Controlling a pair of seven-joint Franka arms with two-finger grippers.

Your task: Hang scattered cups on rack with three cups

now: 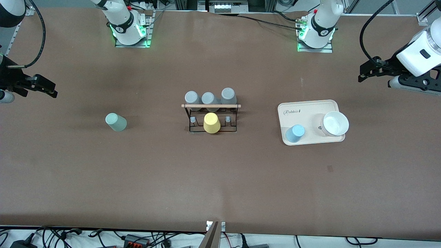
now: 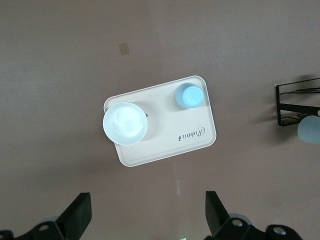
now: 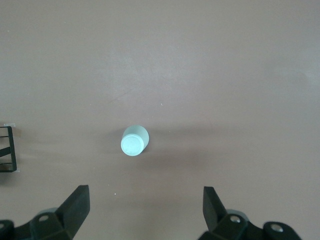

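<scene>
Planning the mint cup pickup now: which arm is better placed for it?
Probably the right arm: its open end effector hangs at the mint cup's end of the table. The left end effector, also open, is up near the tray.

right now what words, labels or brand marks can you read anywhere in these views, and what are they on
"Rabbit" – cursive script printed on the beige tray, also legible in the left wrist view.
A small dark mark on the tray beside the white bowl – too small to read.
No other readable text.

Mint green cup, light blue cup, yellow cup, beige tray.
</scene>
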